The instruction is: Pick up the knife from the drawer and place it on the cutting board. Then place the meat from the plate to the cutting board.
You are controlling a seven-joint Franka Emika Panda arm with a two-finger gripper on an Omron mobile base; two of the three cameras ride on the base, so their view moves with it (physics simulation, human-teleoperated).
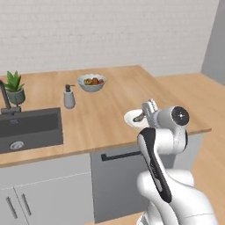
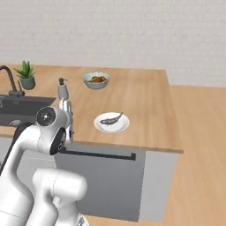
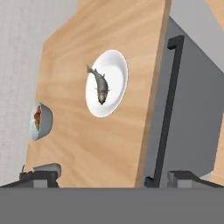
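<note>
Pincer (image 3: 112, 177) jaws stand apart, empty, raised at the desk (image 3: 87, 144) edge. Meat (image 3: 100, 85) lies on plate (image 3: 114, 83) ahead of the pincer, slightly left in hand view. Knife, drawer and cutting board unlocated.

Risk: going for the meat first breaks the task order.

Base views add sink (image 1: 28, 127), soap bottle (image 1: 69, 96), plant (image 1: 14, 88); hand view shows the dishwasher handle (image 3: 168, 109) running just right of the pincer.

No readable text, label or number anywhere.

Light wood counter (image 2: 141, 95) w/ visible grain, smooth white plate (image 2: 112, 122), matt grey-brown meat (image 2: 111, 118), matt grey cabinet front (image 2: 106, 185)
</note>
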